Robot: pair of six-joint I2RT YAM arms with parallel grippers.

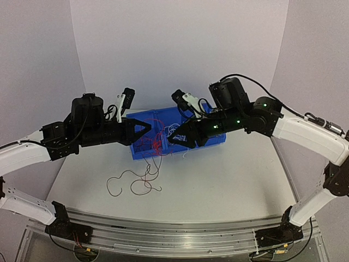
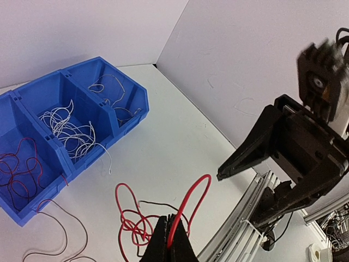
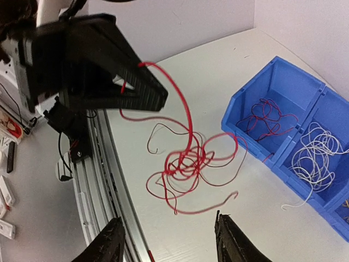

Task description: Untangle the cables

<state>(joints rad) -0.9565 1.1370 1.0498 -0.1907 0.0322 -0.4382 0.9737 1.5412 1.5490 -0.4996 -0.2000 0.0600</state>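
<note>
My left gripper [image 1: 149,129] is shut on a bright red cable [image 2: 191,202] and holds a loop of it up above the table [image 2: 163,147]. The cable's tangle [image 3: 188,162] hangs below with thin dark strands [image 1: 131,184] trailing on the table. My right gripper [image 3: 170,243] is half open and empty, above and beside the tangle, facing the left gripper [image 3: 143,91]. Both of its fingers [image 2: 245,155] show in the left wrist view. A blue bin [image 1: 143,117] holds dark red cables [image 2: 22,169], white cables [image 2: 68,128] and pale ones [image 2: 112,87] in separate compartments.
The bin [image 3: 283,82] stands at the back middle of the table, just behind both grippers. An aluminium rail [image 1: 174,232] runs along the near edge. White walls close in the back and sides.
</note>
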